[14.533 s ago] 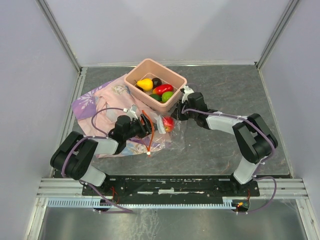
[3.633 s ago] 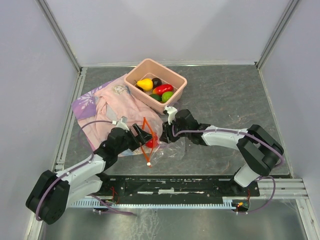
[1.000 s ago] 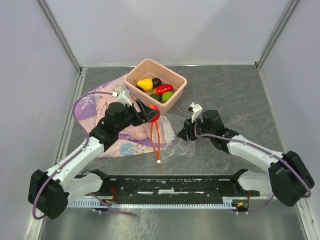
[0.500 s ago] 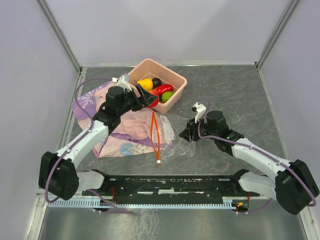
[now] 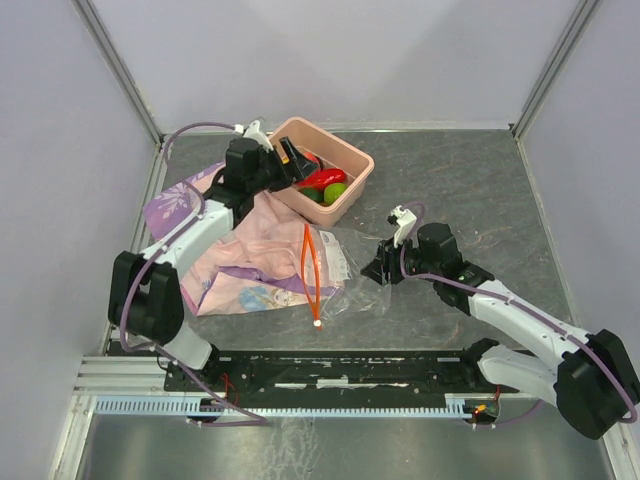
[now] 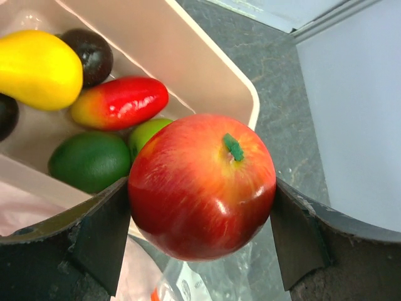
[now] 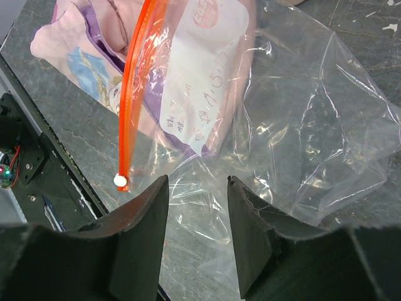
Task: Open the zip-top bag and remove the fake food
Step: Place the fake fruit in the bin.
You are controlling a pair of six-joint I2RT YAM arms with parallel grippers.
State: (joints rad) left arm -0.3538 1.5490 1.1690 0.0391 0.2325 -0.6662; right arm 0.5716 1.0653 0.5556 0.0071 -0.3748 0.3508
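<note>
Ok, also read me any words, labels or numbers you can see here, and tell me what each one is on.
White label panel on the clear bag: grey printed lines, too blurred to read.
Pink mark at that panel's top: unreadable.
Patterned cloth: pictures only, no words legible.
Red apple, pink tub: no writing.
</note>
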